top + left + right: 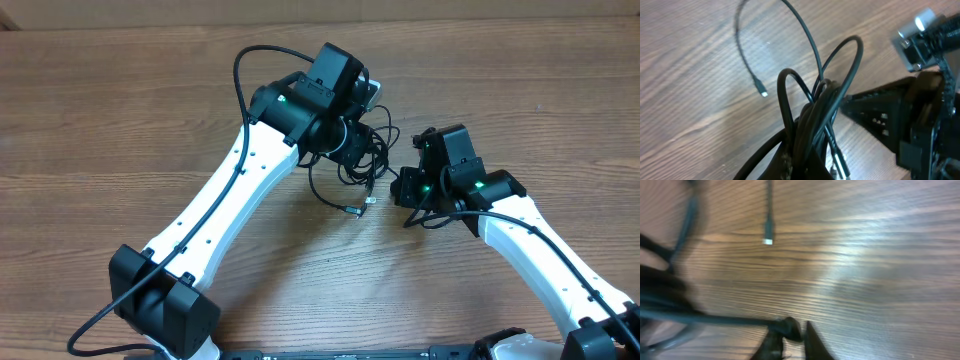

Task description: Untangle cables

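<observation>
Black cables [812, 117], brown wood-grain table [100, 100]

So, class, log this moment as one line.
left end effector: holding cables | right end effector: at cables, grip unclear

Brown wood-grain table [120, 120] — wall to wall, soft glare, even light

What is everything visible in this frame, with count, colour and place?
cables: several, exact count unclear in the tangle, black, mid-table between the grippers; two plug ends lie loose beside the tangle.
table: one, brown wood grain, beneath everything.
arms: two, white with black joints, entering from the bottom corners of the overhead view.
left gripper: one, black, closed on the gathered bundle.
right gripper: one, black, pinching a single cord at its fingertips.
</observation>
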Tool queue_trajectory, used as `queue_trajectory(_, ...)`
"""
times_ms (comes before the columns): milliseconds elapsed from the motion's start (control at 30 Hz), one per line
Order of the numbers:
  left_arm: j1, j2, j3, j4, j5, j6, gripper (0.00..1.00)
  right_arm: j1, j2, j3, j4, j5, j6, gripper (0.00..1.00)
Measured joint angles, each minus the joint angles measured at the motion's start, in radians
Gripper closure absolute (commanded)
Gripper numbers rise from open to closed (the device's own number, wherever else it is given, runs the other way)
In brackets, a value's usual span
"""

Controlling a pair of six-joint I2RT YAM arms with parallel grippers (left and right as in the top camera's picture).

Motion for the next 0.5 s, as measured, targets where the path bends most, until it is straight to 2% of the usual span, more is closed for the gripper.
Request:
queue_trajectory(100, 0.044, -0.015, 0.000, 0.003, -0.035, -0.001, 0.96, -0.021, 0.021, -0.042, -0.016, 0.034, 0.001, 0.60)
queue_trajectory(167, 0.072, -0.025, 0.002, 0.000, -0.055, -0.001, 0.96, -0.027, 0.038, -0.054, 0.010, -0.021, -0.042, 0.55)
queue_trajectory(300, 0.077, -0.028, 0.002, -0.007, -0.075, -0.001, 0.96, -0.026, 0.034, -0.054, 0.049, -0.190, -0.148, 0.51)
queue_trajectory(500, 0.065, -0.028, 0.002, -0.021, -0.075, 0.011, 0.96, -0.026, 0.010, -0.025, 0.048, -0.299, -0.229, 0.50)
